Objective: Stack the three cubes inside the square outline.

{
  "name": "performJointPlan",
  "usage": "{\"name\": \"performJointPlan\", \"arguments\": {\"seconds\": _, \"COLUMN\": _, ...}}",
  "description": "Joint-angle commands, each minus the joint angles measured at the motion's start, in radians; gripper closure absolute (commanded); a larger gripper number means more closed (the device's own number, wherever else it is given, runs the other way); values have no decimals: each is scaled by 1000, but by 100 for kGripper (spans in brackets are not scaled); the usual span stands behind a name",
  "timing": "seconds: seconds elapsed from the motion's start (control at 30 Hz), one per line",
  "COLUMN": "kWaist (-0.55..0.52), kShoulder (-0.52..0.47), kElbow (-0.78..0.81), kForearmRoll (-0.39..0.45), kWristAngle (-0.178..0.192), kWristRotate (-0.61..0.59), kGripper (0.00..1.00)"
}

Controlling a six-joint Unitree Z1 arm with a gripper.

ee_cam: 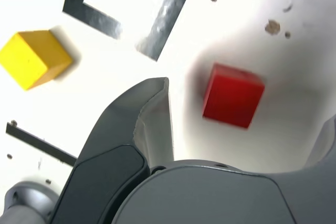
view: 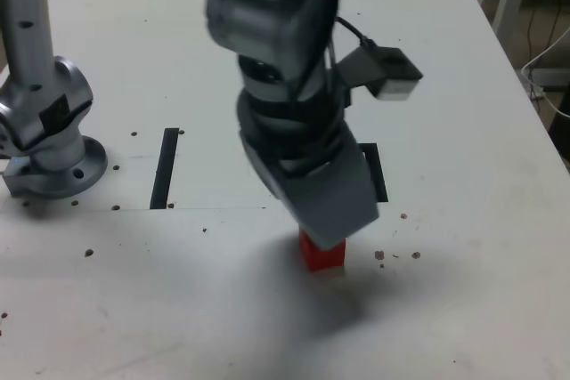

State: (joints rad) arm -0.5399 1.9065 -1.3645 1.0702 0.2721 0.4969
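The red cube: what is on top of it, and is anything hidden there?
Nothing rests on the red cube. In the wrist view the open claw hangs above it, apart. In the exterior view the claw covers most of the cube, and the yellow cube is hidden.

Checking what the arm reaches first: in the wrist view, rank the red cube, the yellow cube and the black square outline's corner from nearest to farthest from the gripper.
1. Red cube, between the open fingers of the gripper.
2. Square outline corner, beyond the finger.
3. Yellow cube, outside the fingers, beside the outline; these two are close to call.
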Motion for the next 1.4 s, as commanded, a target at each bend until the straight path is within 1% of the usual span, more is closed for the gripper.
{"name": "performJointPlan", "arguments": {"seconds": 0.0, "kWaist": 8, "kShoulder": 17, "kElbow": -2, "kForearmRoll": -16, "kWristAngle": 1, "kWristRotate": 6, "kGripper": 2}}
{"name": "performJointPlan", "arguments": {"seconds": 0.27, "kWaist": 21, "kShoulder": 58, "kElbow": 6, "kForearmRoll": -51, "kWristAngle": -2, "kWristRotate": 12, "kGripper": 4}}
{"name": "performJointPlan", "arguments": {"seconds": 0.5, "kWaist": 21, "kShoulder": 71, "kElbow": 21, "kForearmRoll": -63, "kWristAngle": -15, "kWristRotate": 11, "kGripper": 10}}
{"name": "performJointPlan", "arguments": {"seconds": 0.73, "kWaist": 21, "kShoulder": 93, "kElbow": 38, "kForearmRoll": -78, "kWristAngle": -37, "kWristRotate": 10, "kGripper": 22}}
{"name": "performJointPlan", "arguments": {"seconds": 0.9, "kWaist": 15, "kShoulder": 103, "kElbow": 48, "kForearmRoll": -89, "kWristAngle": -42, "kWristRotate": 2, "kGripper": 33}}
{"name": "performJointPlan", "arguments": {"seconds": 0.97, "kWaist": 11, "kShoulder": 104, "kElbow": 50, "kForearmRoll": -93, "kWristAngle": -41, "kWristRotate": -5, "kGripper": 40}}
{"name": "performJointPlan", "arguments": {"seconds": 1.13, "kWaist": 0, "kShoulder": 105, "kElbow": 51, "kForearmRoll": -107, "kWristAngle": -36, "kWristRotate": -15, "kGripper": 62}}
{"name": "performJointPlan", "arguments": {"seconds": 1.17, "kWaist": -1, "kShoulder": 105, "kElbow": 52, "kForearmRoll": -108, "kWristAngle": -35, "kWristRotate": -15, "kGripper": 64}}
{"name": "performJointPlan", "arguments": {"seconds": 1.23, "kWaist": -3, "kShoulder": 105, "kElbow": 52, "kForearmRoll": -109, "kWristAngle": -34, "kWristRotate": -17, "kGripper": 67}}
{"name": "performJointPlan", "arguments": {"seconds": 1.37, "kWaist": -3, "kShoulder": 105, "kElbow": 53, "kForearmRoll": -107, "kWristAngle": -34, "kWristRotate": -21, "kGripper": 68}}
